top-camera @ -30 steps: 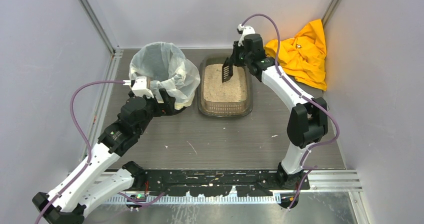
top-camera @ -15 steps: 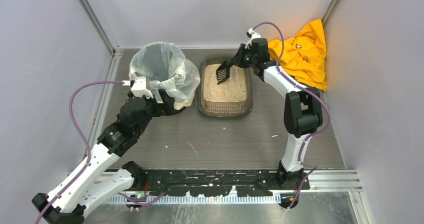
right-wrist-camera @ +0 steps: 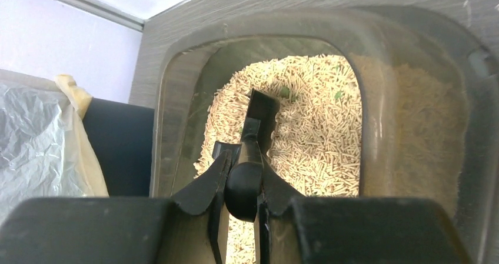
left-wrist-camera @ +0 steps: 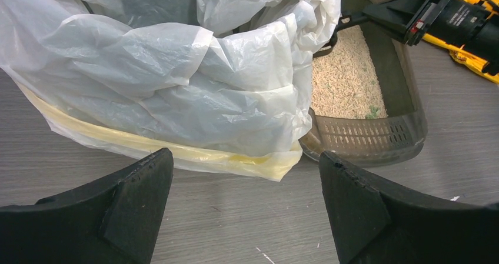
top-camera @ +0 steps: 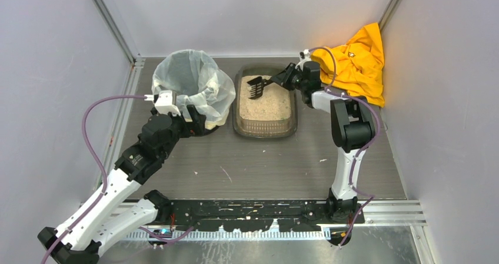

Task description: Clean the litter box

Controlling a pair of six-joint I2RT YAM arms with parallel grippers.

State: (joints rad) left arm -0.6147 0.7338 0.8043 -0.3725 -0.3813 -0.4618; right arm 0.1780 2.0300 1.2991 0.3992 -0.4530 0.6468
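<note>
The left gripper point(top-camera: 199, 122) is held wide open and empty, with the bagged bin point(top-camera: 188, 82) just ahead of it. The litter box point(top-camera: 265, 130) is seen ahead and to its right, beside the bin. The scoop point(top-camera: 257, 86) is clamped by its handle in the right gripper point(top-camera: 287, 77), its blade held ahead over the litter. A yellow cloth point(top-camera: 356, 64) is bunched behind that gripper.

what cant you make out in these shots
- Inside of the bin: in the top view the bag liner's folds hide the bottom; the left wrist view shows only the outside.
- What the scoop carries: the right wrist view shows it edge-on beyond the right hand; too small in the top view.
- The green bits in the litter box: left wrist view, too small to identify.
</note>
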